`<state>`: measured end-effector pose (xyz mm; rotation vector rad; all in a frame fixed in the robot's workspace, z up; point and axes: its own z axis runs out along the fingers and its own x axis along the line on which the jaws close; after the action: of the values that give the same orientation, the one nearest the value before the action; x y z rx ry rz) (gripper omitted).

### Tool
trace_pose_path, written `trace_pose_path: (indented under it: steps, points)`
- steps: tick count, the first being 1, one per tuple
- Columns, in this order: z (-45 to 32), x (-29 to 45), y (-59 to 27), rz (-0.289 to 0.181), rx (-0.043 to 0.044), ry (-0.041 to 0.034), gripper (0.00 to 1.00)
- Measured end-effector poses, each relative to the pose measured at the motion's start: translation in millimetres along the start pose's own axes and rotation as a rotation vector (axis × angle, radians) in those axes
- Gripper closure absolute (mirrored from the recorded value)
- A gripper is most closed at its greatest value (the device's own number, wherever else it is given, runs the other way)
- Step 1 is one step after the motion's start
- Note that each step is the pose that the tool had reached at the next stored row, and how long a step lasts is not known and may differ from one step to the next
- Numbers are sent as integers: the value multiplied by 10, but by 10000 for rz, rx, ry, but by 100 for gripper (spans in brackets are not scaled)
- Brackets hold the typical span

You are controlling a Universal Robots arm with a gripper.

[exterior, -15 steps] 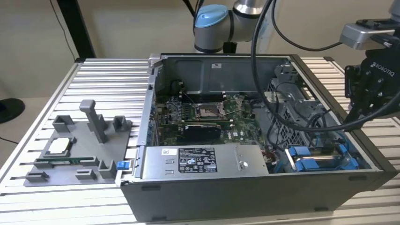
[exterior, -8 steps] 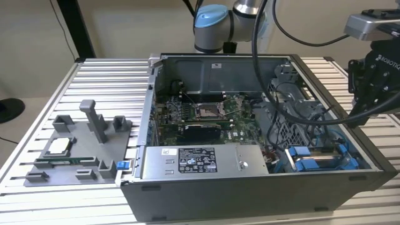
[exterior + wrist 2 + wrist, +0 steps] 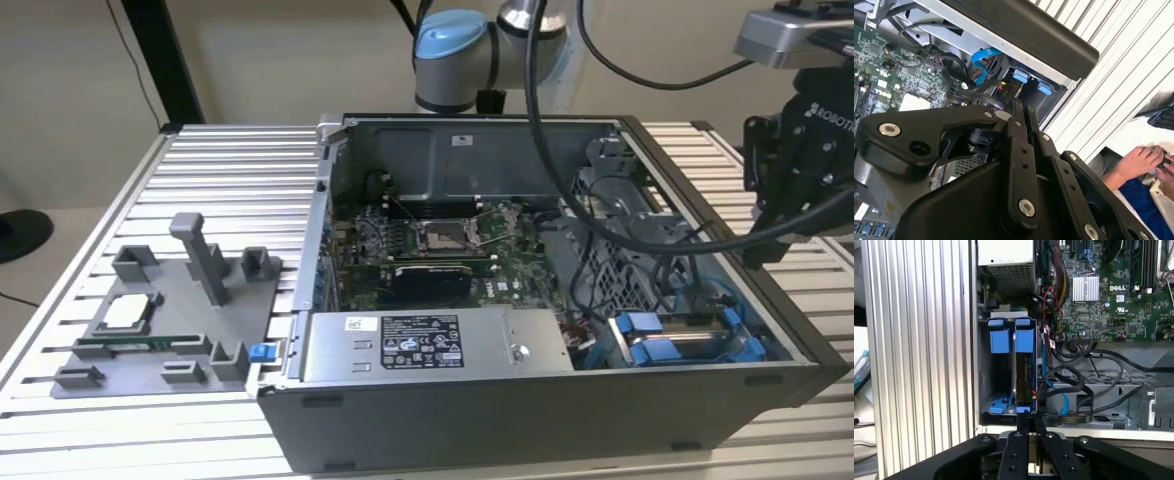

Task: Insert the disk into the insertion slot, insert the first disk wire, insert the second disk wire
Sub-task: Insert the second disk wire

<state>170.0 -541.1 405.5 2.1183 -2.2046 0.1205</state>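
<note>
One black gripper (image 3: 1025,426) hangs over the side wall of an open grey computer case (image 3: 534,420), in the upper part of the frame at the exterior view's right. In both wrist views its fingers (image 3: 1015,450) are drawn together with no gap between them, and they have hold of nothing.

Just past the fingertips in the first wrist view, the disk (image 3: 1024,367) stands on edge inside the insertion slot (image 3: 985,365), and the bright blue tabs of its frame show at the end nearer the power-supply box (image 3: 441,345). In the exterior view the slot sits in the lower right of the frame, in the near corner of the case at that view's right, beside the power-supply box. The gripper is clear of the disk, not touching it.

Several black cables (image 3: 1104,360) and a light-blue cable (image 3: 1064,401) run just beside the disk, between it and the green motherboard (image 3: 1114,295). Whether any of them is plugged into the disk I cannot tell.

The case rests on a ribbed metal worktop (image 3: 227,160). A grey fixture (image 3: 160,320) holding small parts lies on the worktop, right beside the case, at the exterior view's left. In the second wrist view a person's hand (image 3: 1136,160) shows beyond the edge of the worktop.
</note>
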Motion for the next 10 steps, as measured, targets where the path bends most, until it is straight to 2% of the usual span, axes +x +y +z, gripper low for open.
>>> trace_pose_path:
  steps: [10]
  points:
    - [0, 61, 313, 1, 0, -5, 100]
